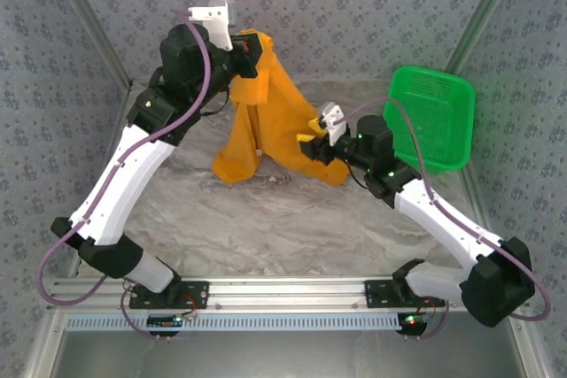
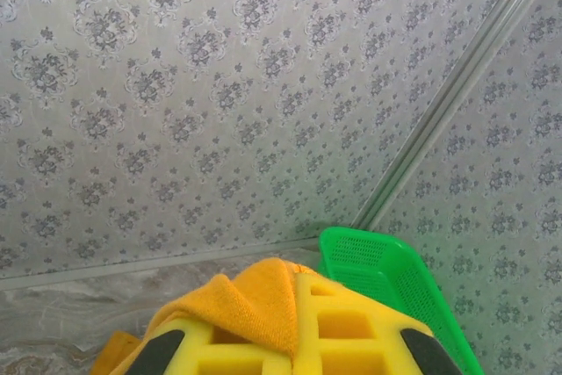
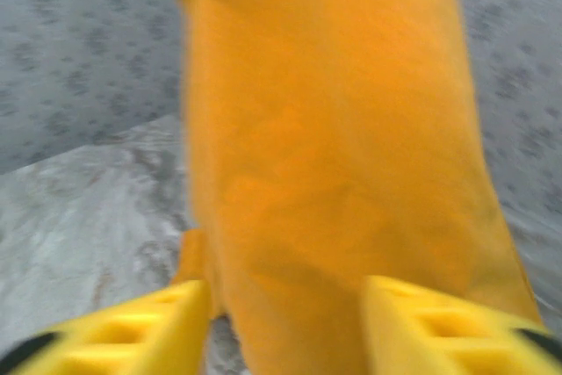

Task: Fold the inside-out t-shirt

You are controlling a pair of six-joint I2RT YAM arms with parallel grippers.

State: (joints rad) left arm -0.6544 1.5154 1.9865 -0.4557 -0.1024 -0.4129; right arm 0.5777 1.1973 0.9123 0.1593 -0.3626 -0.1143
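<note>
Before me lies a grey marbled tabletop point(image 1: 292, 227). The lower folds of a wrinkled orange-yellow cloth t-shirt point(image 1: 257, 130) rest on its far middle. A green plastic mesh basket point(image 1: 434, 117) sits at its far right corner.

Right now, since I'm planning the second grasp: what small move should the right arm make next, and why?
Probably keep the right gripper open and move it left along the cloth: its open jaws are only in front of the hanging t-shirt, which the left gripper holds pinched and raised, so a second grip isn't ready yet.
</note>
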